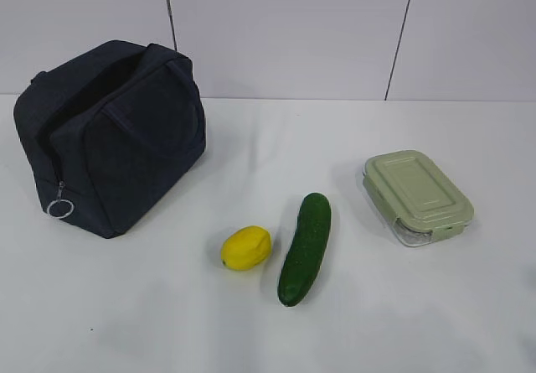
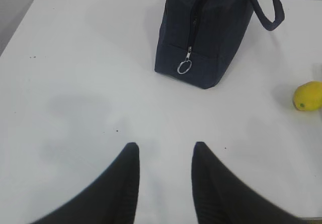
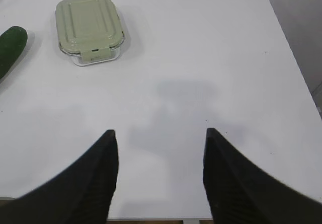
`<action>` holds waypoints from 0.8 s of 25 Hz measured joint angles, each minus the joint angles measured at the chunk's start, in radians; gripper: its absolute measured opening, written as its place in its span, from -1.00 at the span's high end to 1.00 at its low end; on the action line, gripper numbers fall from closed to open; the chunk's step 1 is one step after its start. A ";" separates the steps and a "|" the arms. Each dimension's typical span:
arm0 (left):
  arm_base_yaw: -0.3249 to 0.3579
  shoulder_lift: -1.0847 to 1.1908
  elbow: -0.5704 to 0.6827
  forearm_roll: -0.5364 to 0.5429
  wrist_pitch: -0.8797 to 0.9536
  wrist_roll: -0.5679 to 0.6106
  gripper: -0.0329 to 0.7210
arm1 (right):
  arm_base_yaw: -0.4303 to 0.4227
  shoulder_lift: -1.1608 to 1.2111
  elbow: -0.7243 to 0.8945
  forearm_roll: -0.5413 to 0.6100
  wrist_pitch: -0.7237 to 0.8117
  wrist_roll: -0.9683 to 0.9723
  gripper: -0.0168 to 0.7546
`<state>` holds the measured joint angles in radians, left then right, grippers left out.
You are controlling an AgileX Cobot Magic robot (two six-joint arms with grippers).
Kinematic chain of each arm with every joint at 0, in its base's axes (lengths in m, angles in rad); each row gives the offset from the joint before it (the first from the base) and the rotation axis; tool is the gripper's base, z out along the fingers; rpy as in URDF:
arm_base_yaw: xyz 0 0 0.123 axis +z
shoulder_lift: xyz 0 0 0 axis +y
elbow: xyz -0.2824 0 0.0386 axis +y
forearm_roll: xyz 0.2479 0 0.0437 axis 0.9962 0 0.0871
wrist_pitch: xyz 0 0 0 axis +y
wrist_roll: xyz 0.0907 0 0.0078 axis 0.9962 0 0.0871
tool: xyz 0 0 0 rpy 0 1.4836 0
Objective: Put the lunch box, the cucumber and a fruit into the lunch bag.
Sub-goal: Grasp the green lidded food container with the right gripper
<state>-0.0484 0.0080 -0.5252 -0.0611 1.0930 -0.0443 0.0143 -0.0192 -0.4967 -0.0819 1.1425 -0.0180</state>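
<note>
Exterior: I see the lunch bag (image 1: 113, 138) standing at the left rear of the white table (image 1: 402, 323), top unzipped and gaping, silver ring pull (image 1: 60, 209) hanging low on its near end. The fruit (image 1: 245, 247) lies front-centre, the cucumber (image 1: 305, 248) just beside it on the right, not touching. The lunch box (image 1: 417, 196) sits well apart at the right, lid on. No arms in this shot.

Left wrist: I have the left gripper (image 2: 163, 158) over bare table, jaws partly apart, holding nothing. Bag ahead, fruit at the right edge.

Right wrist: the right gripper (image 3: 160, 143) is spread wider, also empty, above bare table. Lunch box ahead-left, cucumber tip at the left edge.
</note>
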 joint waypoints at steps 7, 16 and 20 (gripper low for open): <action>0.000 0.000 0.000 0.000 0.000 0.000 0.28 | 0.000 0.000 0.000 -0.058 -0.002 0.002 -0.17; 0.000 0.000 0.000 0.000 0.000 0.000 0.28 | 0.000 0.000 0.000 -0.063 -0.002 0.003 -0.17; 0.000 0.000 0.000 0.000 0.000 0.000 0.28 | 0.000 0.000 0.000 -0.063 -0.002 0.003 -0.17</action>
<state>-0.0484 0.0080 -0.5252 -0.0611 1.0930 -0.0443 0.0143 -0.0192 -0.4967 -0.1448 1.1406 -0.0147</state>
